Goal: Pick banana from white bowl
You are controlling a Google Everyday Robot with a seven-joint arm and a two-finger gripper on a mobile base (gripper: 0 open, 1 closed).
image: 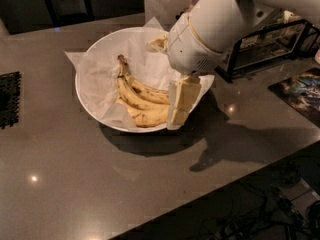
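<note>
The white bowl [95, 54], lined with crinkled white paper, sits on the dark counter. Three brown-spotted yellow bananas lie in it with their dark stems toward the upper left. The most curved banana [147, 118] lies nearest the front rim, and two straighter bananas [145, 91] lie just behind it. My gripper [179, 106] hangs from the big white arm [210, 29] over the bowl's right front rim, right at the bananas' right ends. The arm hides the right part of the bowl. I see nothing held.
My gripper's yellowish far finger shows over the bowl's far right part, half behind the arm. A black wire rack [265, 49] stands to the right, with a dark printed mat [300, 91] in front of it. A black grid [9, 99] is at the left edge. The counter's front edge runs diagonally at lower right.
</note>
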